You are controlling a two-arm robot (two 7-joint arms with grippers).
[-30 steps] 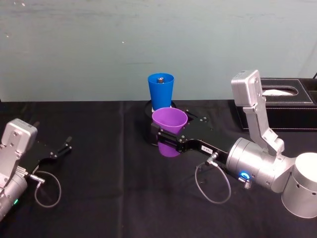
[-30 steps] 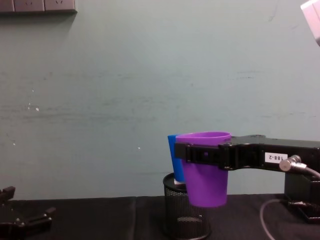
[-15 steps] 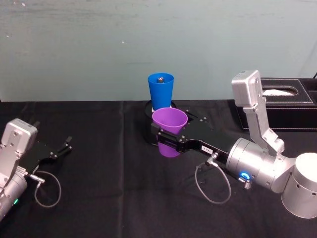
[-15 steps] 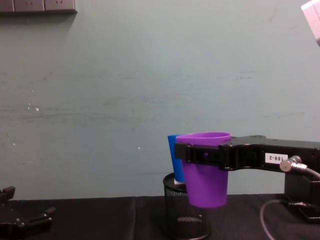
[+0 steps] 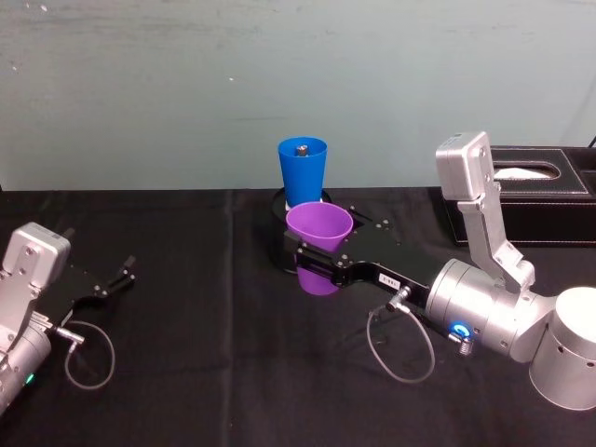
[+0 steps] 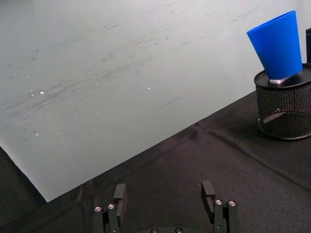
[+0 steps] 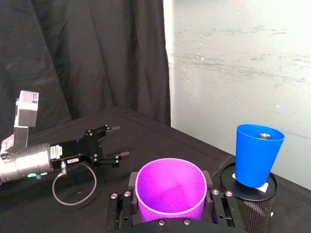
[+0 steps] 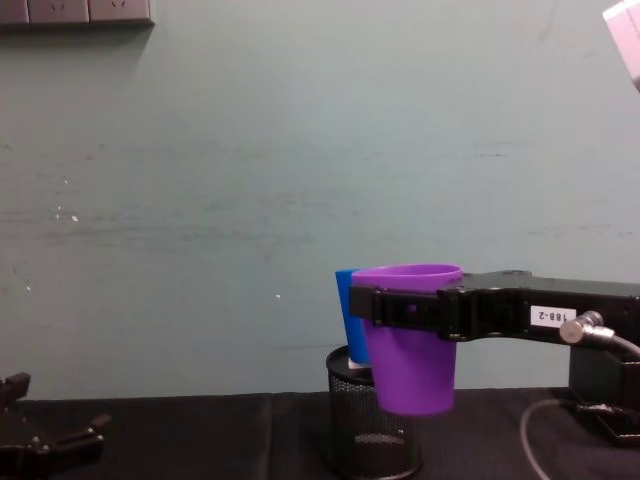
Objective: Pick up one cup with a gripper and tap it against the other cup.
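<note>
Purple cup (image 5: 318, 223) is off the counter (image 5: 186, 372), upright, mouth up, carried in mid-air just in front of the blue cup (image 5: 303, 172). R hand (image 5: 315, 263) is clamped round its upper wall just under the rim, one flat black finger each side. A grip that high leaves the lower body free, prob. so the side wall can meet the blue one. Looks: plain glossy plastic, tapered to the base, rolled rim, nothing inside. Blue cup sits raised on a black mesh pen holder (image 6: 284, 114), a bit tilted, w/ a small grey item inside. That perch puts it approx level w/ the carried cup. Cups are near; contact can't be told, tho R wrist view suggests a gap. L hand (image 5: 116, 277) is parked low at the counter's left, fingers wide, holding nothing. Black tissue box (image 5: 531, 186) is at rear right, well apart.
</note>
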